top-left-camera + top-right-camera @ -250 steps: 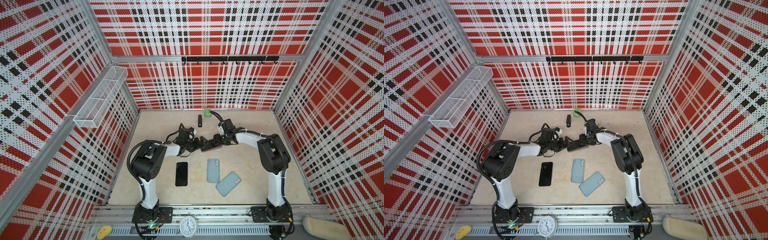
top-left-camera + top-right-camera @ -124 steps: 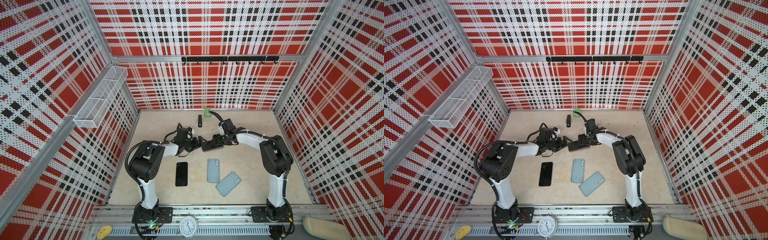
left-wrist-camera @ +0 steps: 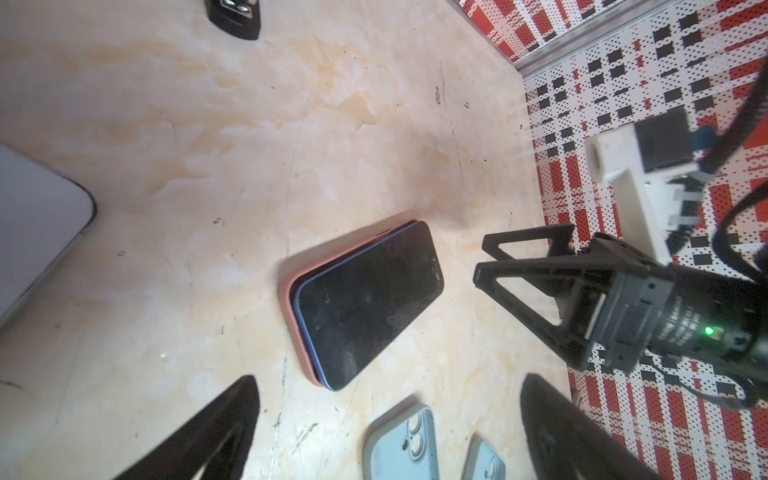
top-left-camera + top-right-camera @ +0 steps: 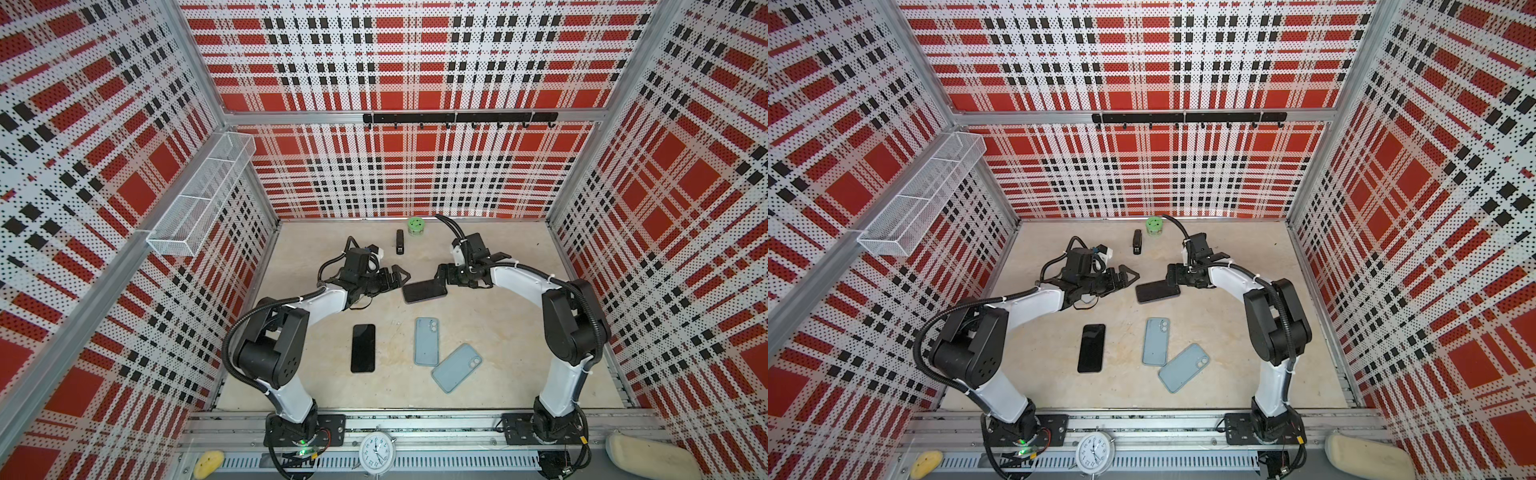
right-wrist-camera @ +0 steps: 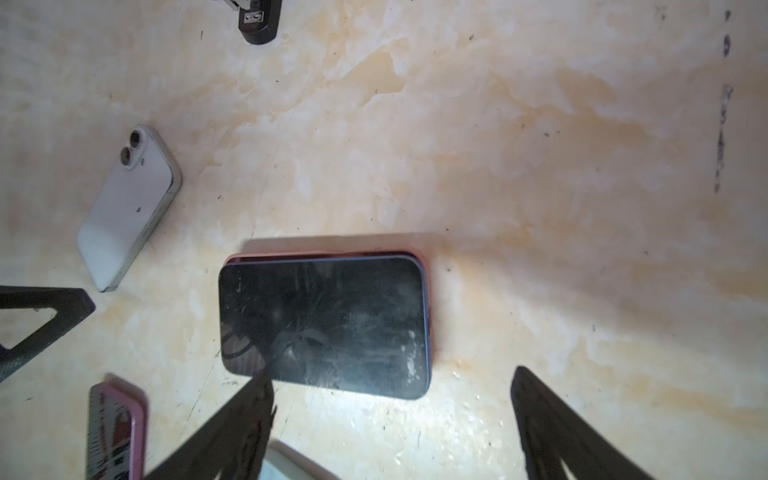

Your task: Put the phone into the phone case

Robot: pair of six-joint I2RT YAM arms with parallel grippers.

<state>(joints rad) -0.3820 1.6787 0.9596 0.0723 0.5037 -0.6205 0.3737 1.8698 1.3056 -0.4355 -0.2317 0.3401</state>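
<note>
A dark-screened phone (image 4: 424,291) (image 4: 1157,291) lies screen up on the table on a pink phone case (image 3: 291,299) (image 5: 324,254), not fully in it. The case's rim shows along one long side and one end of the phone (image 3: 365,303) (image 5: 324,324). My left gripper (image 4: 399,276) (image 4: 1129,276) (image 3: 390,382) is open just left of the phone, with nothing between its fingers. My right gripper (image 4: 440,276) (image 4: 1173,276) (image 5: 392,374) is open at the phone's right end, and one fingertip (image 5: 262,386) overlaps a corner of the screen.
A black phone (image 4: 363,348) and two light blue phone backs (image 4: 427,341) (image 4: 456,368) lie nearer the front. A black stapler-like block (image 4: 400,242) and a green tub (image 4: 414,226) stand at the back. A white phone (image 5: 129,203) and a pink-rimmed item (image 5: 116,428) lie close by.
My right gripper has opened and let go of the phone, which now rests on the table. The left gripper has drawn back a little to the left, still open.
</note>
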